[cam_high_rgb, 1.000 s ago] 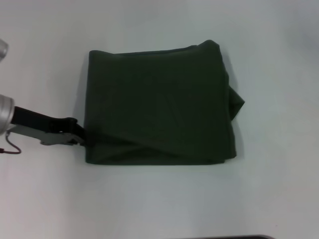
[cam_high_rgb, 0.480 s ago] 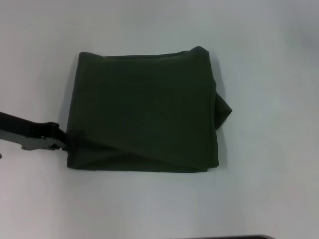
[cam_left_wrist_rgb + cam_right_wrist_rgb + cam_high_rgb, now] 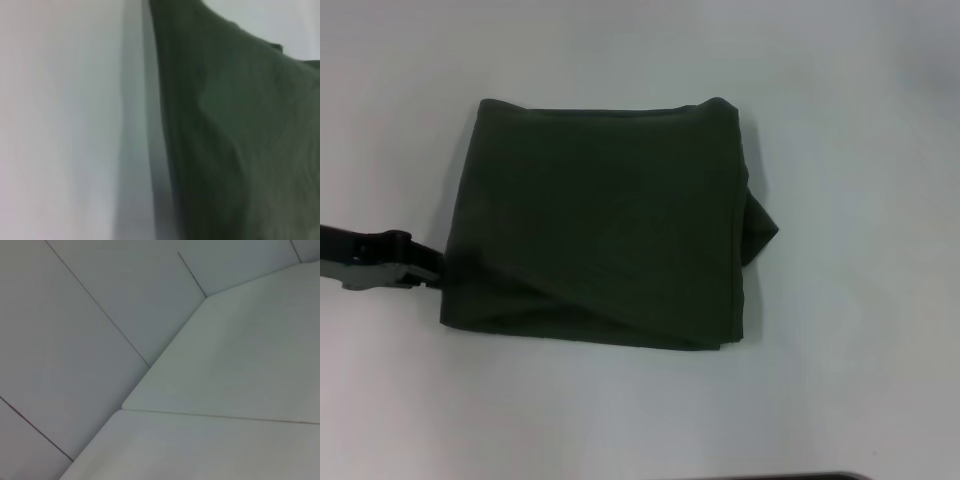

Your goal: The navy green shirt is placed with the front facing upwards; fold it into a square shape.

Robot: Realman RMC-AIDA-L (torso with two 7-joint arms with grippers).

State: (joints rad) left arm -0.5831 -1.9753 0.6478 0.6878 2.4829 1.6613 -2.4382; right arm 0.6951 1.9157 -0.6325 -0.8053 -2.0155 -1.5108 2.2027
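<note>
Dragged leftward since a second ago, the navy green shirt [image 3: 600, 235] lies folded into a rough square on the white table [image 3: 850, 380], plain side up, one corner poking out on its right. At its left edge the left gripper [image 3: 432, 270] pinches the cloth. Its wrist camera shows only that fold [image 3: 235, 140] close up. Bare tabletop surrounds the shirt. The right gripper is unseen.

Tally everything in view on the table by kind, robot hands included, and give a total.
Shirts: 1, the folded dark green shirt lying on the white table.
Robot hands: 1, the left hand at the shirt's left edge; the right hand is out of view.
Total: 2.
</note>
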